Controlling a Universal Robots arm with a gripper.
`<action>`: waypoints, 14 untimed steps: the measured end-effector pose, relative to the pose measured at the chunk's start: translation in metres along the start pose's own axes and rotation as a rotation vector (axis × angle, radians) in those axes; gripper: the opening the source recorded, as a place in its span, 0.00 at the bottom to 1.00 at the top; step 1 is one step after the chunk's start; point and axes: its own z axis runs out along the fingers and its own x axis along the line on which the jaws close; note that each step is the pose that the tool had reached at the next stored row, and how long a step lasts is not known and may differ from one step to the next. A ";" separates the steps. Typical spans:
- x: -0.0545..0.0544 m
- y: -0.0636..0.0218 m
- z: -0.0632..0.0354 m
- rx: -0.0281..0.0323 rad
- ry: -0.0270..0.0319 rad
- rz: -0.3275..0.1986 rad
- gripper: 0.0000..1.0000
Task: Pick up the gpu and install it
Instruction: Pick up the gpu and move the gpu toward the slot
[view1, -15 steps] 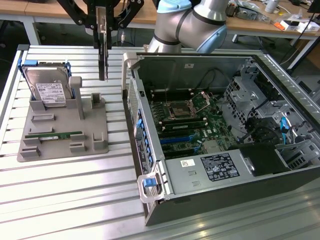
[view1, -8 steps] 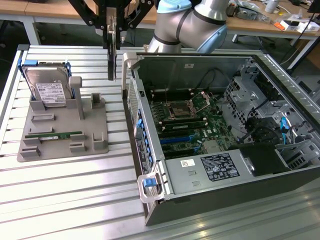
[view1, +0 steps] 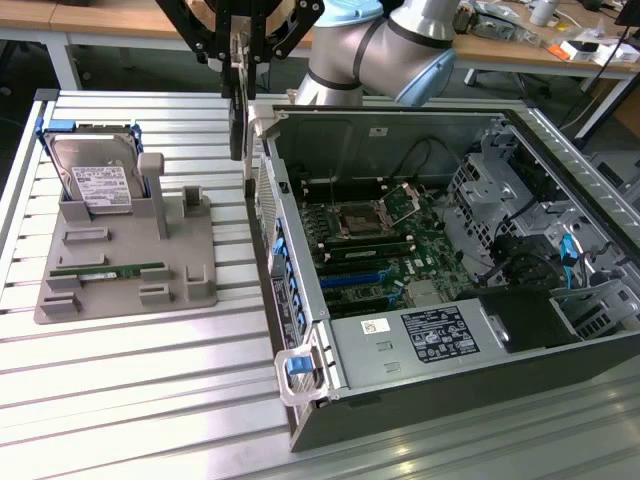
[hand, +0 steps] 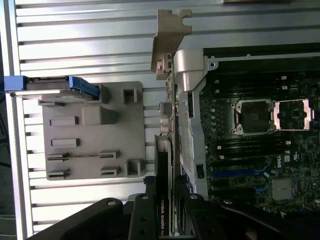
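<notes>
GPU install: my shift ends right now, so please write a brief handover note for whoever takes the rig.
Gripper: shut on the gpu, which hangs on edge.
Position: in the air over the wall of the open computer case, on the side facing the gray fixture.
Fixture holds the hard drive and memory stick.
Done: gpu picked up.
Left: not yet seated on the motherboard.

One gpu (view1: 237, 125), one hard drive (view1: 98, 182), one memory stick (view1: 108, 269), one gray holder (view1: 190, 292), one computer case (view1: 450, 352)
</notes>
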 end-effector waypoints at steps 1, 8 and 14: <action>-0.002 0.0001 0.0000 0.0002 0.0000 0.000 0.26; -0.011 0.0007 0.0003 0.0010 0.0000 0.000 0.26; -0.021 0.0013 0.0005 0.0013 0.0000 0.000 0.26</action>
